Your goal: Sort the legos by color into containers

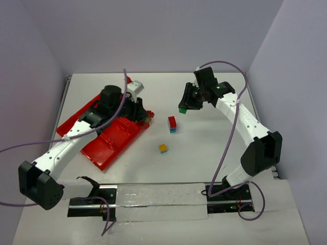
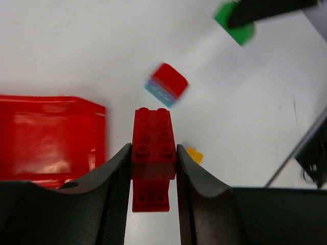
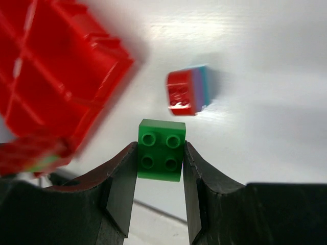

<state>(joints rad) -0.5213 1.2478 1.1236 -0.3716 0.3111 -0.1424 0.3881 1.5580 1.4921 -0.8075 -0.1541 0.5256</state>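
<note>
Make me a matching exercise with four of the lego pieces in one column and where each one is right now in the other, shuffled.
Column one:
1. red brick
2. green brick
3. red-and-blue cube
4. yellow-topped cube

Column two:
A. clamped in the right gripper
B. loose on the table, nearer its near edge
C. clamped in the left gripper
D. loose on the table, farther back

Pairs: 1-C, 2-A, 3-D, 4-B

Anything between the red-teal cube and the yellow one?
No. Bare table separates the red-teal cube from the yellow cube, seen in the top view.
</note>
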